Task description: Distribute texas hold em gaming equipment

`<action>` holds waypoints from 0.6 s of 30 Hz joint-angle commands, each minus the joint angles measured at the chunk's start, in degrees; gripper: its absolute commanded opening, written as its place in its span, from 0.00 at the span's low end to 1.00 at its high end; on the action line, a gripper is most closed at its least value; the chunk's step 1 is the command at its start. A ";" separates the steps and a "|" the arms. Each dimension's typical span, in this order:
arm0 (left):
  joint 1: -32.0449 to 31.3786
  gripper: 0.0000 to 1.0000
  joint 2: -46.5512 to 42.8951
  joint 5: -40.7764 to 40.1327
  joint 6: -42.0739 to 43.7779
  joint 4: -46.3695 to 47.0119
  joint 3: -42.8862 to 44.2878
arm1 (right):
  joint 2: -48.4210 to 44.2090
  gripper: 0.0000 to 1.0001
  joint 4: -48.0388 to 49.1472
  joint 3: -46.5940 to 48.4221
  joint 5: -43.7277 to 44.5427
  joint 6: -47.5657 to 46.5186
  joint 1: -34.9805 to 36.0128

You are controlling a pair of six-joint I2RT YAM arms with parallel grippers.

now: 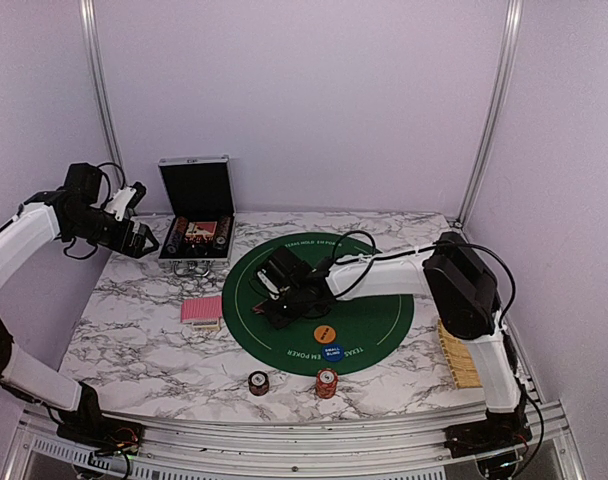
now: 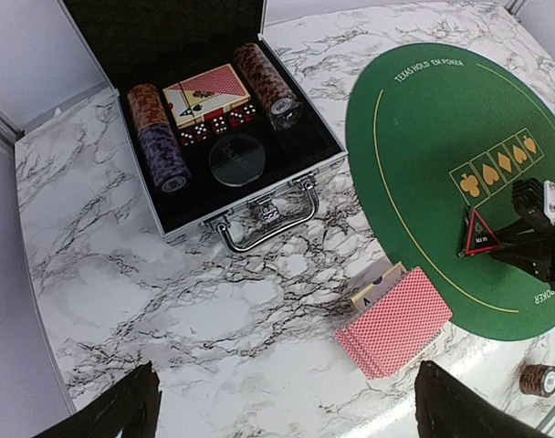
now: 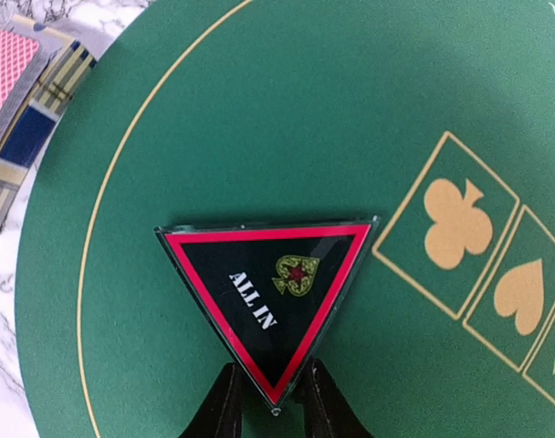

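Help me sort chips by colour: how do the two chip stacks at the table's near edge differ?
The left chip stack is dark brownish, while the right chip stack is orange-red. The left one looks a little shorter than the right one. The left one stands farther from the green mat, and the right one stands just at its near edge. Both stand upright on the marble table.
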 commanded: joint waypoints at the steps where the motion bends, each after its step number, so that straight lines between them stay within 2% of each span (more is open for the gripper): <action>1: -0.01 0.99 0.60 1.57 1.13 -1.89 1.69 | 4.35 0.23 1.01 5.30 0.07 -0.20 -1.46; 11: 0.00 0.99 -0.75 2.08 2.32 -2.96 1.14 | 7.99 0.21 1.02 9.81 -0.06 -0.42 -2.45; 18: -0.02 0.99 -2.16 2.61 3.41 -3.87 -0.10 | 10.10 0.28 1.93 13.70 -4.13 -2.39 -2.47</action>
